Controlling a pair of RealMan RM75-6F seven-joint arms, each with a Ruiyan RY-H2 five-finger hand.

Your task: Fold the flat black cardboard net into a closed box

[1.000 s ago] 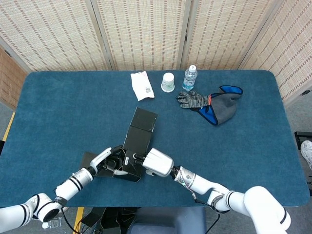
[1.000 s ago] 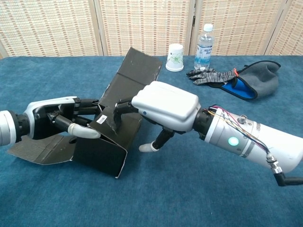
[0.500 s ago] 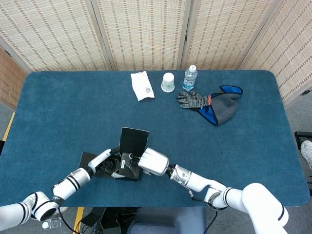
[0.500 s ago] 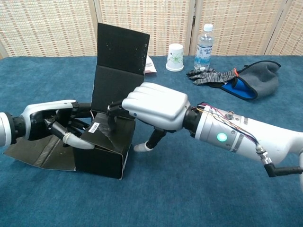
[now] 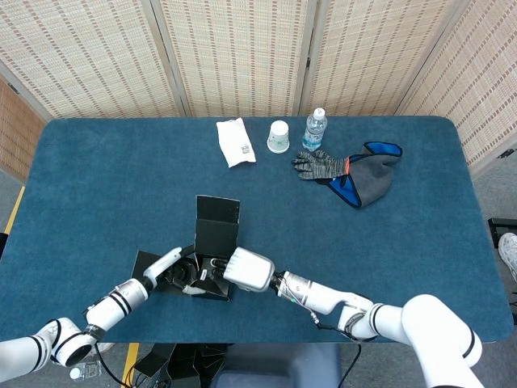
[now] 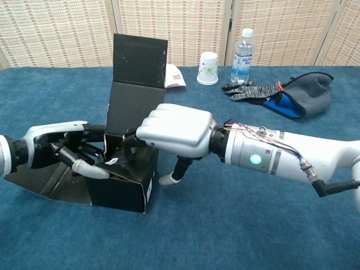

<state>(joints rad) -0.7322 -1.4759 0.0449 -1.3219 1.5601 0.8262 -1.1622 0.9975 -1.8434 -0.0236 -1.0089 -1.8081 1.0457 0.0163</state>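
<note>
- Black cardboard box (image 6: pixel 126 169), half formed, sits near the front edge of the blue table (image 5: pixel 404 242), between the two hands; one tall panel (image 6: pixel 138 84) stands upright at its back and a flat flap (image 6: pixel 53 183) lies on the cloth to the left.
- Left hand (image 6: pixel 59 149) reaches in from the left side, its fingers curled around the box's near-left wall and a small inner flap; I judge this is to brace the wall while the lid is worked.
- Right hand (image 6: pixel 174 132) lies over the open top from the right, its fingers (image 6: pixel 132 140) bent down into the cavity and touching the rim, while its thumb (image 6: pixel 171 177) hangs down just beside the outer right wall. It looks to be pressing a side flap inward so the tall panel can later fold over it; whether it actually pinches the cardboard I cannot tell.
- Box, then, is under the right hand's fingers and hard against the left hand's fingers, with both hands in contact.
- Judgement: the walls are up, but the lid is not yet folded down, so the box remains open.
- Far side of the table holds a white packet (image 5: pixel 235 141), a paper cup (image 5: pixel 279 136), a water bottle (image 5: pixel 315 129) and a grey glove (image 5: pixel 323 166) beside a blue-lined mitt (image 5: pixel 367 179), all well apart from the work.
</note>
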